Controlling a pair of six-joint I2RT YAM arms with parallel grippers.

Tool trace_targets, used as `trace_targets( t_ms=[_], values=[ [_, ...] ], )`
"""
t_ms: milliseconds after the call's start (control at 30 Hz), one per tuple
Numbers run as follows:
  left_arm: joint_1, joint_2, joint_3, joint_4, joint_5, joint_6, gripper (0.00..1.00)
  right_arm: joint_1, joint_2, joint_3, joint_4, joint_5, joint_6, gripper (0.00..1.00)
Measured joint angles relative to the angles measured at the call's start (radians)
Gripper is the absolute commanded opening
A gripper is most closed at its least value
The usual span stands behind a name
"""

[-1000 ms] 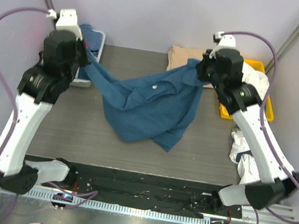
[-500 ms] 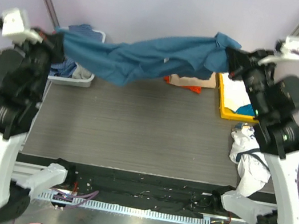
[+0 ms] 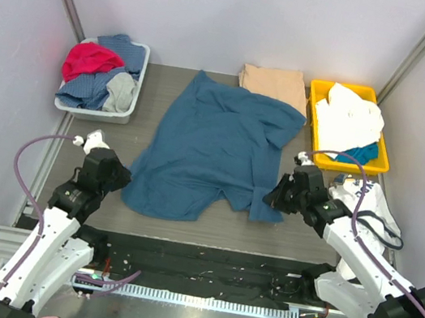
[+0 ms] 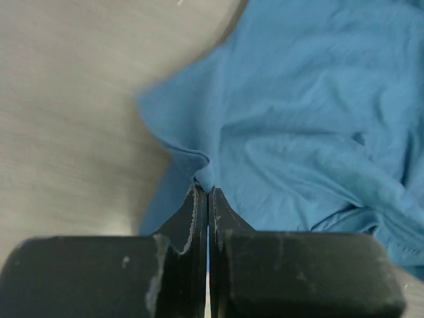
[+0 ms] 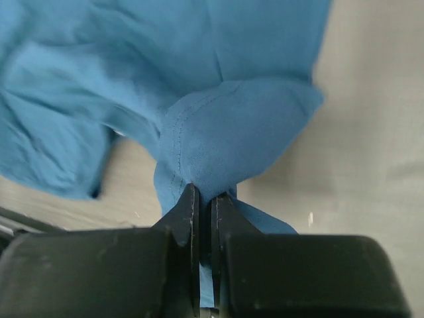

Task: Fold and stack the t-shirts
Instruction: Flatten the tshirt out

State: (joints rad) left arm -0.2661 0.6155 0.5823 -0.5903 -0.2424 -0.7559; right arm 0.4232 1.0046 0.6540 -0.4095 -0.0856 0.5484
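We see a dark grey table (image 3: 152, 103) between pale walls. The teal-blue t-shirt (image 3: 206, 146) lies spread and rumpled across its middle. The left gripper (image 4: 202, 192) is clamped on the shirt's near left corner, and the right gripper (image 5: 201, 193) pinches its near right corner. A folded tan t-shirt (image 3: 271, 81) touches its far edge. Beside that is a yellow tray (image 3: 320, 86) of white clothes, and far left a grey bin (image 3: 93, 112) of clothes.

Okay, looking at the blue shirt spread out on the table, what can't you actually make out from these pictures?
- Top view: part of the tan t-shirt's near edge, covered by the blue t-shirt.
- Top view: the lower clothes in the grey bin, buried under the top ones.
- Wrist views: how much hem the left gripper and right gripper pinch; the shut fingers cover it.
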Motion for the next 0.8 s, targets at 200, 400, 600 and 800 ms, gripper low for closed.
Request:
trace_targets(
  t_ms=[200,400,600,800],
  values=[
    [0.000,-0.065,-0.008,-0.028,-0.002,-0.039,0.00,0.013,-0.102,-0.050,-0.074,0.001,0.110,0.01],
    [0.000,-0.054,0.001,-0.028,-0.021,-0.040,0.00,0.018,-0.112,-0.031,-0.128,0.006,0.143,0.01],
    [0.000,-0.009,0.003,-0.028,-0.043,-0.029,0.00,0.023,-0.114,-0.031,-0.189,0.028,0.147,0.03],
    [0.000,0.003,0.021,-0.030,-0.058,-0.014,0.00,0.026,-0.122,-0.029,-0.244,0.070,0.156,0.67]
  ],
)
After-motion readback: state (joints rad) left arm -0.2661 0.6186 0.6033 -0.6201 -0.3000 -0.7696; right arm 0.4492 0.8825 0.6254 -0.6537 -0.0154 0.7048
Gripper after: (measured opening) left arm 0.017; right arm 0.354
